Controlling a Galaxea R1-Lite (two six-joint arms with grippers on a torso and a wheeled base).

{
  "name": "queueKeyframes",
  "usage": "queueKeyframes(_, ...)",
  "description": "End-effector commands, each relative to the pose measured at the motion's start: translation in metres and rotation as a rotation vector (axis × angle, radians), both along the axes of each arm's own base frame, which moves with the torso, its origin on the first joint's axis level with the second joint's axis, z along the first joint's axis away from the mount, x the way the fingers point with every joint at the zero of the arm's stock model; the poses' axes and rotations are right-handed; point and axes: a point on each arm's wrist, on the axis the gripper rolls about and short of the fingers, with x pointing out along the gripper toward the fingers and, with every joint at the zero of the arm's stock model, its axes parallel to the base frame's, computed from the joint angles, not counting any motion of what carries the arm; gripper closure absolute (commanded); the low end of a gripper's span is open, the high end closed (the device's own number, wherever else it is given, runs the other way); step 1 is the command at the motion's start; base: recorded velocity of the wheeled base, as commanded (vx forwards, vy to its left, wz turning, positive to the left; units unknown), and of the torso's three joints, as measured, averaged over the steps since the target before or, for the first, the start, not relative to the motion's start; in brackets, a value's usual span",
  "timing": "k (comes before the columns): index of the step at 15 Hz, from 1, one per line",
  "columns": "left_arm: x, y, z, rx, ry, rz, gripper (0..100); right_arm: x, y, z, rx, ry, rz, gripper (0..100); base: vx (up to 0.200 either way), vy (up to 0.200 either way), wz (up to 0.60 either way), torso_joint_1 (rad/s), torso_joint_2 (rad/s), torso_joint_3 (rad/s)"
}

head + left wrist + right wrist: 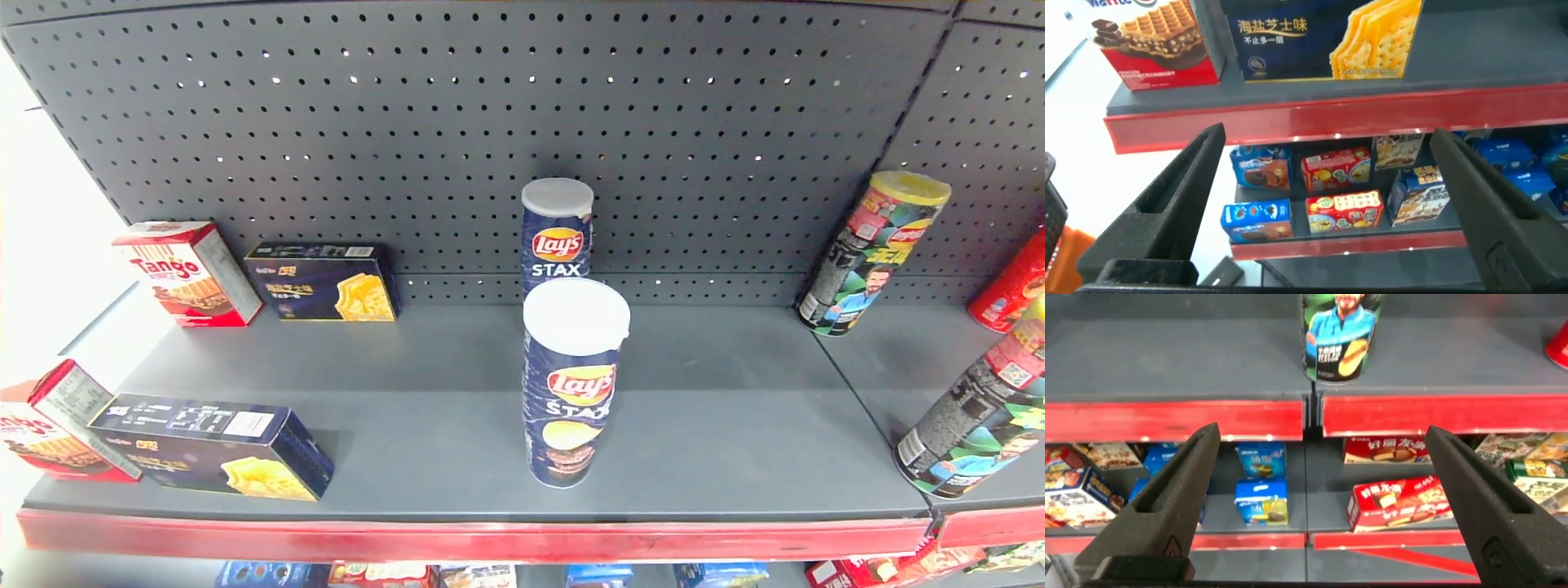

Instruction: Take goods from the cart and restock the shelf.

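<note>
Two cans are standing on the shelf (pixel 718 425): the front can (pixel 571 384), with the rear can (pixel 557 237) at its 12 o'clock. The left hand (pixel 1327 135) and right hand (pixel 1323 431) are gaping wide, holding nothing. Bare shelf is flanking the cans, so more restocking is probably waiting.

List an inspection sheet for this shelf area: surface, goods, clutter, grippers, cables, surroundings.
Surface: grey shelf with red front edge and pegboard back.
Goods: two blue chip cans upright mid-shelf, front can ahead of back can; wafer boxes and cracker boxes at left; patterned cans at right.
Clutter: nothing seen.
Grippers: left gripper and right gripper open, empty.
Cables: nothing seen.
Surroundings: small boxes on lower shelves.
</note>
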Motion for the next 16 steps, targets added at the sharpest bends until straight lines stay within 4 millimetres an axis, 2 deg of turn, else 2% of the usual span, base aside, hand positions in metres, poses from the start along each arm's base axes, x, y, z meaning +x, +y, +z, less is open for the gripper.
queueKeyframes(1,0.0,0.0,0.0,-0.001,-0.001,0.0,0,0.0001,0.0,0.0001,0.0,0.0,-0.001,0,0.0,0.0,0.0,0.0,0.0,0.0)
queueKeyframes(16,0.0,0.0,0.0,-0.027,0.0,0.0,0,0.0001,0.0,0.0001,0.0,0.0,-0.001,0,0.0,0.0,0.0,0.0,0.0,0.0)
